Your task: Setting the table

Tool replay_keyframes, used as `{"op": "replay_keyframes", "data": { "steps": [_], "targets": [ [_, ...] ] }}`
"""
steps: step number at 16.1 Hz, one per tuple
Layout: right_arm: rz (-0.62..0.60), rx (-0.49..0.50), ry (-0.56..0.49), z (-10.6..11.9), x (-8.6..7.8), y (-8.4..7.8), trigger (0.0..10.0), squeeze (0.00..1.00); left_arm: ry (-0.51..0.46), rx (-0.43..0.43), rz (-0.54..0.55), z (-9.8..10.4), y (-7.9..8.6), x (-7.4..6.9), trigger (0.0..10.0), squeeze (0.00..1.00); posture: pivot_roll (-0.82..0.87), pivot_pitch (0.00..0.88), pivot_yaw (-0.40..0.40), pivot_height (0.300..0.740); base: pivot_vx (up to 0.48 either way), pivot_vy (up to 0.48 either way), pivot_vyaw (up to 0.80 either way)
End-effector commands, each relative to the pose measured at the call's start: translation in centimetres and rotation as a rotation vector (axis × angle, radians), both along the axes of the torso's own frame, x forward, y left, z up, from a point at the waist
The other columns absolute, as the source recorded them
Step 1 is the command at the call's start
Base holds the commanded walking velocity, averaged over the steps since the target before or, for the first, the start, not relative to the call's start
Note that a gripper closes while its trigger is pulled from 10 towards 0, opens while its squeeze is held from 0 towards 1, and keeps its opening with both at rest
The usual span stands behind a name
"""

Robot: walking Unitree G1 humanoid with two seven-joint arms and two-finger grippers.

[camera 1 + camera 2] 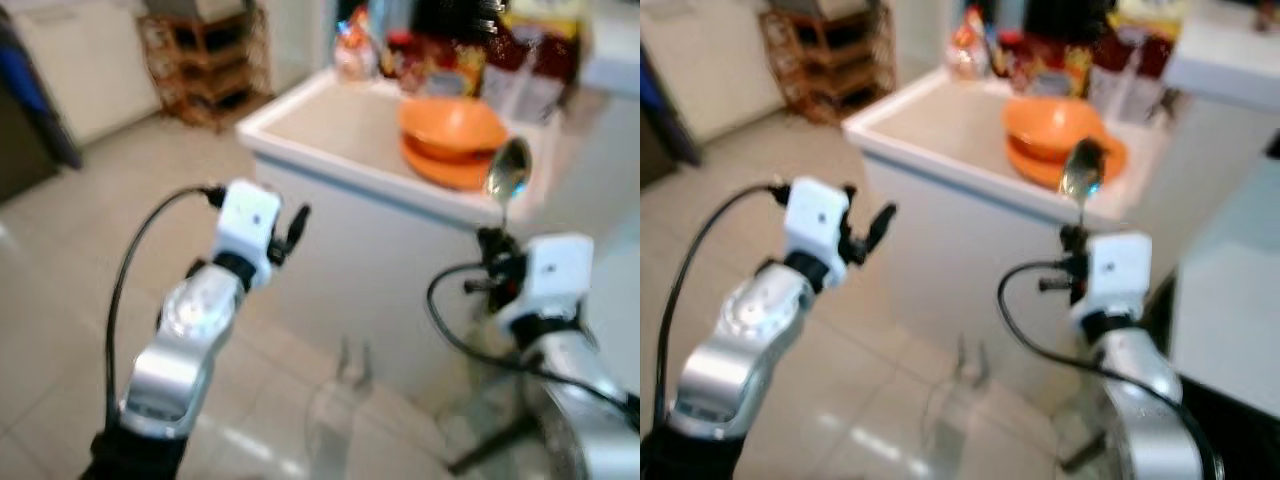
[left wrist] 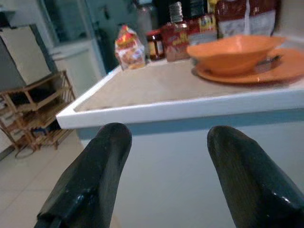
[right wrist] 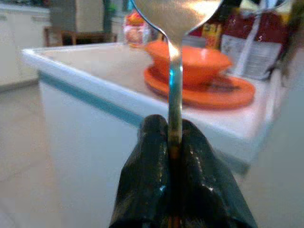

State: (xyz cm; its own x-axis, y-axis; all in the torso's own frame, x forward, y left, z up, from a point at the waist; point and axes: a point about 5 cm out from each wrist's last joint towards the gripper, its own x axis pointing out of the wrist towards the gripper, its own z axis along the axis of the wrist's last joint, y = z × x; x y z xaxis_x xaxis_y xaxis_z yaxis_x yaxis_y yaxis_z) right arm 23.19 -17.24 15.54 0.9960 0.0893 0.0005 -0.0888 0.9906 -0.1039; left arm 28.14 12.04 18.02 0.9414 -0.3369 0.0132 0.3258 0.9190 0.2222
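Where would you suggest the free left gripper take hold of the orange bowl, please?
At the rim, from the table's open front edge. The orange bowl sits upright on the orange plate, its flared wall too wide to span, and packets crowd behind it. The left gripper is open; one finger could go inside the rim, one outside.

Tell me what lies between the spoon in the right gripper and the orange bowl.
Nothing: in the right wrist view only bare counter separates the spoon, clamped in the right gripper, from the orange bowl on its orange plate.

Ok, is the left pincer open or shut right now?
Open: the left pincer shows its two black fingers well apart, the white counter visible between them.
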Motion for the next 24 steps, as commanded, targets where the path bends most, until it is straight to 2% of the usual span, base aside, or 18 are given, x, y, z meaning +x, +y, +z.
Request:
{"op": "replay_keyframes", "data": {
  "steps": [1, 3, 5, 6, 11, 15, 19, 24],
  "targets": [
    [-0.031, -0.032, 0.006, 0.0, -0.1, -1.0, 10.0, 0.00, 0.002, 0.001, -0.012, -0.2, -0.5, 0.2, 10.0, 0.00, -0.03, 0.050, 0.002, 0.740, 0.000, -0.480, 0.00],
    [-0.032, -0.055, 0.038, -0.5, -0.3, -1.9, 10.0, 0.00, -0.004, 0.001, -0.031, -0.1, -1.0, 0.3, 10.0, 0.00, -0.04, 0.049, 0.004, 0.740, 0.000, -0.480, 0.00],
    [-0.118, -0.020, 0.037, -0.1, -0.1, -3.6, 10.0, 0.00, -0.013, 0.011, -0.067, -0.1, -1.6, 0.4, 10.0, 0.00, -0.05, 0.048, 0.011, 0.740, 0.000, -0.480, 0.00],
    [-0.127, -0.025, 0.035, 0.1, -0.1, -3.8, 10.0, 0.00, -0.014, 0.013, -0.070, -0.1, -1.6, 0.4, 10.0, 0.00, -0.05, 0.048, 0.011, 0.740, 0.000, -0.480, 0.00],
    [-0.113, 0.012, 0.063, 0.2, 0.1, -3.4, 10.0, 0.00, -0.035, 0.019, -0.073, 0.4, -1.7, 1.1, 10.0, 0.00, -0.06, 0.045, 0.028, 0.740, 0.000, -0.480, 0.00],
    [-0.183, 0.025, 0.138, -0.5, 0.3, -4.3, 10.0, 0.00, -0.043, 0.027, -0.078, 0.6, -1.6, 1.2, 10.0, 0.00, -0.06, 0.046, 0.032, 0.740, 0.000, -0.480, 0.00],
    [-0.213, 0.067, 0.183, -0.7, 0.5, -4.4, 10.0, 0.00, -0.041, 0.034, -0.086, 0.5, -1.6, 1.2, 10.0, 0.00, -0.06, 0.051, 0.037, 0.740, 0.000, -0.480, 0.00],
    [-0.180, 0.111, 0.211, -0.8, 0.0, -3.1, 10.0, 0.00, -0.040, 0.045, -0.085, 0.4, -1.2, 1.3, 10.0, 0.00, -0.06, 0.055, 0.042, 0.740, 0.000, -0.480, 0.00]
  ]
}}
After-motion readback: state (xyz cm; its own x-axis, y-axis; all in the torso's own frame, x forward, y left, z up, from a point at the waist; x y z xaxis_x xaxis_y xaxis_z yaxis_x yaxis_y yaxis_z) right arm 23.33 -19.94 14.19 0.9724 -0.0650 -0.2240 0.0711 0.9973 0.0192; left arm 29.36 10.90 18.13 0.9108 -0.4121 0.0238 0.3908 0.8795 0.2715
